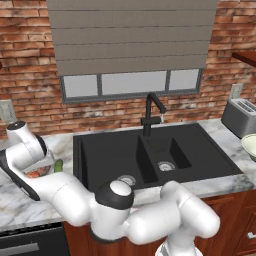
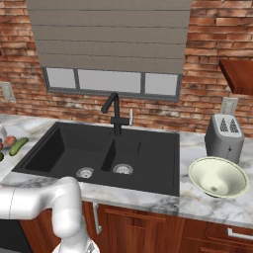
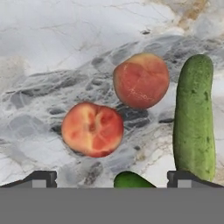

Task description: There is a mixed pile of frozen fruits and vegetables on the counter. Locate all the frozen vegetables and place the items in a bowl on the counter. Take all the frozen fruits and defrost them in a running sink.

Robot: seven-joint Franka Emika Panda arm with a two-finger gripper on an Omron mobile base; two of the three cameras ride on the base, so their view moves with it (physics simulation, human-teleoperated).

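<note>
the gripper (image 3: pixel 112 179) hangs over the pile on the counter (image 3: pixel 57 39) left of the sink (image 1: pixel 150 155), its jaws spread as wide as they go and holding nothing; the two dark tips stand well apart at the bottom of the hand view. between those tips, right at the lower edge, peeks the top of the round green item (image 3: pixel 130 180), so of the four it lies nearest the gripper's centre line, almost directly under the hand. the cucumber (image 3: pixel 194 118) lies off to the right in that view, its long axis running away from the hand, roughly in line with the direction the camera looks and so across the line between the tips; its near end sits just above the right tip. the near peach (image 3: pixel 92 129) rests ahead and slightly left of centre, the far peach (image 3: pixel 141 80) farther ahead and a little right, the two apart from each other and from the cucumber. the bowl (image 2: pixel 218 177) stands far off on the other side of the sink, beside the toaster (image 2: pixel 224 134), and it looks empty, so nothing has been sorted yet by my reading. the next move likely turns on whether the hand drops on the green item under it or shifts forward to a peach; i cannot tell which is meant.
</note>
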